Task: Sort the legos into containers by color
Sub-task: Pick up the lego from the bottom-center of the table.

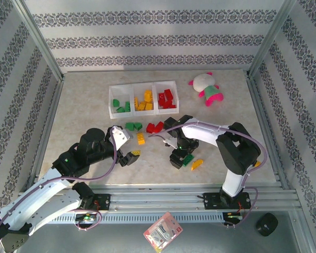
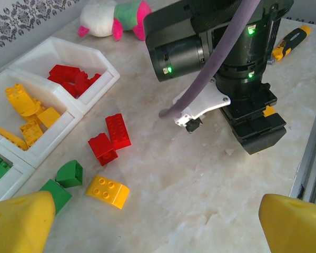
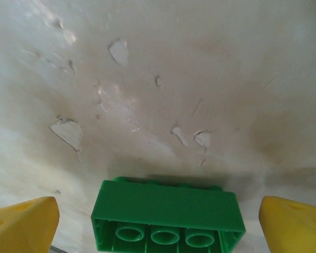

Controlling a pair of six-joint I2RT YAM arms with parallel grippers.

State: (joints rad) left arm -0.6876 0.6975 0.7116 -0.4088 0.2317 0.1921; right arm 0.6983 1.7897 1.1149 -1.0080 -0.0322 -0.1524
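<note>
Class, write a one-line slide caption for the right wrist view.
The open right gripper straddles a green brick, its hollow underside facing the camera, on a pale, chipped table.

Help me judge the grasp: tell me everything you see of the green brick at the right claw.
The green brick is a glossy plastic block, longer than wide, tipped on its side on the pale, chipped table. Its hollow underside faces the wrist camera, showing three round tubes in a row; a smooth long face points up, and stud bumps peek over the far edge. It sits inside the open right claw, with a gap at each side, so only the table touches it.
</note>
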